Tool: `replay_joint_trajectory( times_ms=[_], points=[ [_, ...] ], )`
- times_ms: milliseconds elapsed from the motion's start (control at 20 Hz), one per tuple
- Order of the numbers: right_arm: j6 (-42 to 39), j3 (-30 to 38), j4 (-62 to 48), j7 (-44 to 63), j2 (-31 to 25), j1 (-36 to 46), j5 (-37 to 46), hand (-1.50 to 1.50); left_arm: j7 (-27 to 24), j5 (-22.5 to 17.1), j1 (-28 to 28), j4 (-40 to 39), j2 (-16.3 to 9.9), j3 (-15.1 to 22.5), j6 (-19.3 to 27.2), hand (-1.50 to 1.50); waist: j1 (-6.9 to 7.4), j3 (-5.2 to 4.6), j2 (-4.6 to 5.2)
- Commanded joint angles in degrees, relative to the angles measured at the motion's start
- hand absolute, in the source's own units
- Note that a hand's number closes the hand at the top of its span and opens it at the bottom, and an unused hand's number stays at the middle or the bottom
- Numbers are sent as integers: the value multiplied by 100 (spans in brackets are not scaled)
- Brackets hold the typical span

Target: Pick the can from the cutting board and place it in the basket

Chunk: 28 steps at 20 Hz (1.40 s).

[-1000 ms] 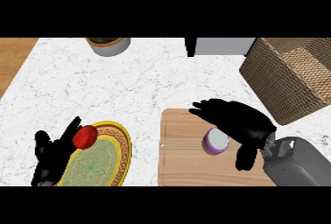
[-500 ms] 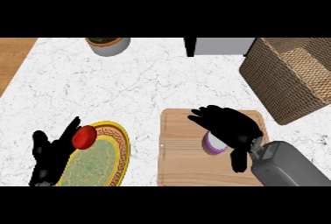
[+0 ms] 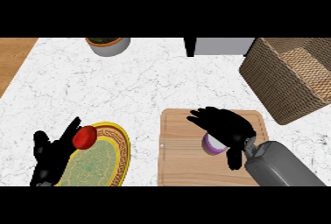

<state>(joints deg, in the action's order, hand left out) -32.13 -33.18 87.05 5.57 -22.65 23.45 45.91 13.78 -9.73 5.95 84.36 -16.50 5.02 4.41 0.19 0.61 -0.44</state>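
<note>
My right hand [image 3: 223, 127] is arched over the can [image 3: 214, 145], fingers still stretched out to the left past its far side, thumb hanging at the near right. I judge the hand as still open and moving in over it, though I can't see from above whether my fingertips actually touch the wall. The can shows as a purple body with a pale top, peeking out under my palm toward the left, sitting on the cutting board [image 3: 184, 164] a little right of the board's middle.

What worries me is the grip geometry. Most of my hand covers the can's right and far sides, so the exposed left side looks unsupported. If I lift with contact on one side only, the can could tip or roll out toward the board's left edge. A smooth round wall is likely to slide between fingers rather than seat.

Next hazard is the wicker basket [image 3: 304, 94], up and to the right, near the board's far right corner. Its wall looks tall; carrying the can low could knock it against the rim.

My left hand [image 3: 51, 155] rests with fingers straight near the lower left, just beside the patterned yellow-rimmed plate [image 3: 110, 168] with a red tomato-like fruit [image 3: 85, 137] at its edge. A potted plant [image 3: 107, 44] stands far back, well out of the path.
</note>
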Motion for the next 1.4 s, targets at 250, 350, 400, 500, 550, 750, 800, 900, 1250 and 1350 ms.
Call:
replay_joint_trajectory(
  times_ms=[250, 350, 400, 500, 550, 750, 800, 900, 1250, 1350],
  points=[
    [442, -133, -457, -343, 332, -248, 615, 150, 308, 241, 176, -71, 79, -2, 76, 0, 13, -59, 45],
    [347, -129, -129, -682, 102, -55, 644, 150, 123, 279, -53, -474, 300, 105, 37, 0, -18, -62, 46],
    [725, -167, -504, -961, 21, 8, 851, 150, 52, 6, 140, -405, -29, -196, -298, 0, 23, -61, 53],
    [806, -187, -641, -965, 157, 149, 1029, 150, 285, 193, 140, -250, 103, -71, -46, 0, 32, -60, 52],
    [925, -212, -373, -1067, -73, -181, 1093, 150, 175, 127, 180, -344, 77, -127, -172, 0, -4, -61, 45],
    [1059, -97, -775, -1199, 267, 72, 1253, 150, 224, 261, 136, -316, 145, -82, -134, 0, 19, -61, 49],
    [1056, 40, -826, -1444, 17, 55, 1234, 150, 133, 197, 155, -355, 115, -129, -259, 0, 11, -61, 49],
    [1386, -32, -1048, -1435, 210, 6, 1435, 150, 238, 260, 285, -123, 128, -91, -182, 0, 31, -59, 49],
    [1860, 551, 820, -1047, -1107, -2104, 1262, 150, -221, 224, 676, -416, 153, -298, -162, 0, -335, -67, -16],
    [2442, 762, 1284, -1062, -1145, -2719, 1168, 150, -40, 275, 463, -293, 286, -175, -67, 0, -331, -61, -4]
  ],
)
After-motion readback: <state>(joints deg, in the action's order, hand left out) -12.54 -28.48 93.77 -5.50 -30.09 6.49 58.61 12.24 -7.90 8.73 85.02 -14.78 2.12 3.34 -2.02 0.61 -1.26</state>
